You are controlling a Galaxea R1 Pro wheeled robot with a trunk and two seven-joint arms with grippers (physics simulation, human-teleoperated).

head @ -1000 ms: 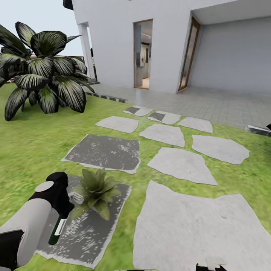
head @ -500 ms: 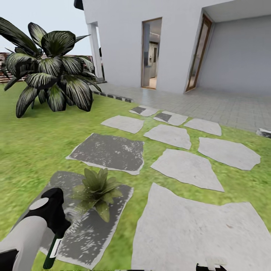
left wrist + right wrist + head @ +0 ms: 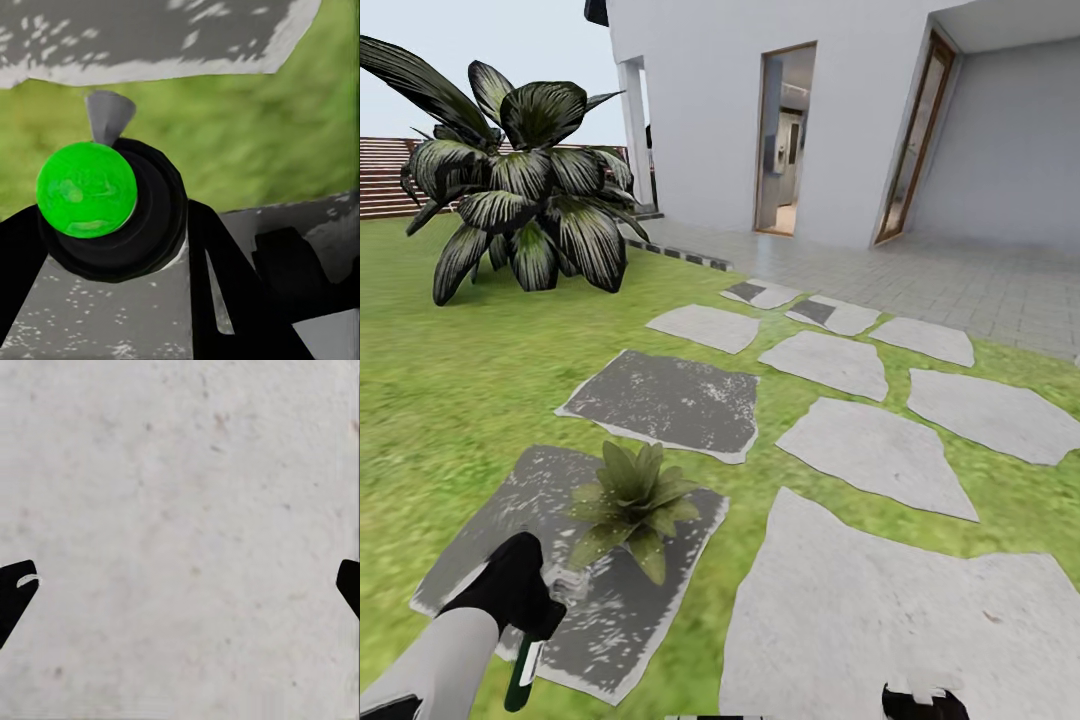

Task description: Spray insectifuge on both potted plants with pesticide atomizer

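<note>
One potted plant [image 3: 632,498], a small rosette of pointed green leaves, stands on a dark grey stepping stone [image 3: 530,490]; its pot is hidden under the leaves. My left gripper [image 3: 523,622] is low and near, to the left of the plant and apart from it. It is shut on the pesticide atomizer [image 3: 525,668], a dark bottle with a pale label and a grey nozzle [image 3: 565,583] pointing toward the plant. In the left wrist view the atomizer [image 3: 112,217] shows end-on with a bright green cap between the black fingers [image 3: 217,285]. My right gripper [image 3: 180,585] hangs open over a pale stone.
A large broad-leaved shrub [image 3: 520,190] grows on the lawn [image 3: 450,380] at the far left, before a brown slatted fence [image 3: 385,175]. Pale stepping stones [image 3: 870,450] lead right and ahead to a paved terrace [image 3: 960,280] and a white house with an open door [image 3: 785,140].
The camera has turned left, so the whole scene has slid right. My left gripper with the atomizer has dropped lower and nearer, away from the plant.
</note>
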